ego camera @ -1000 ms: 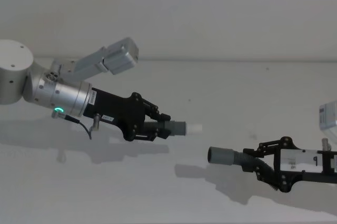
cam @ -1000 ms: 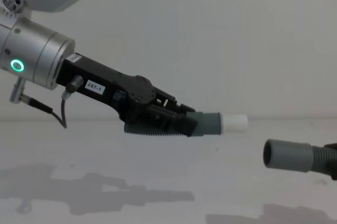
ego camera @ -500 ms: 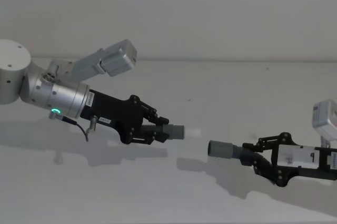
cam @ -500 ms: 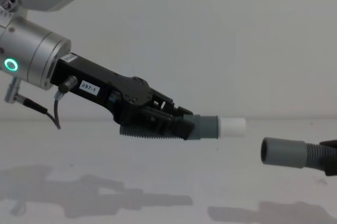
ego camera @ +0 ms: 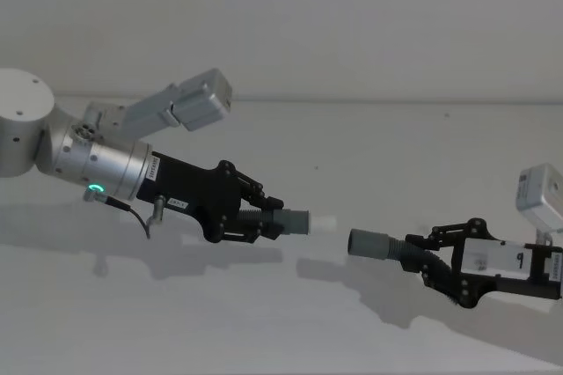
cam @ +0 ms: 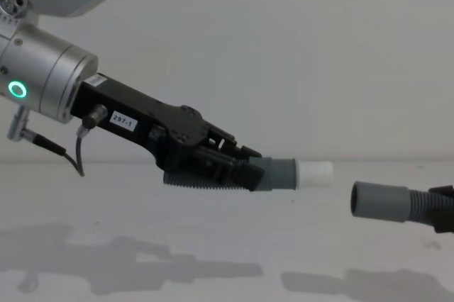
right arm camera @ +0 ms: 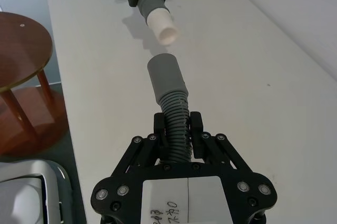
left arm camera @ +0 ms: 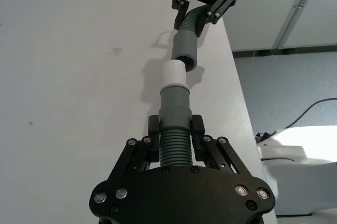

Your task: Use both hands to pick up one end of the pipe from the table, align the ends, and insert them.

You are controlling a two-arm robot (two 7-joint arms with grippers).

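My left gripper [ego camera: 257,222] [cam: 225,167] [left arm camera: 176,141] is shut on the ribbed part of one pipe piece [left arm camera: 174,124], held above the table [ego camera: 352,155]. Its narrow grey cuff with the white tip [ego camera: 323,223] [cam: 314,174] points right. My right gripper [ego camera: 433,262] [right arm camera: 178,134] is shut on the other ribbed pipe piece [right arm camera: 176,121], whose wide socket cuff [ego camera: 369,243] [cam: 379,200] [right arm camera: 166,79] faces left toward the tip. A small gap separates the two ends; the socket sits slightly lower than the tip.
A round brown wooden stool [right arm camera: 23,56] stands on the floor beside the table's edge. The table's far edge meets a plain wall [ego camera: 352,23]. A white object [left arm camera: 295,150] and a cable lie on the floor past the table's side.
The right gripper has lifted slightly and its socket cuff stays near the tip. The left gripper has shifted a little, keeping the white tip pointed at the socket; the gap remains small.
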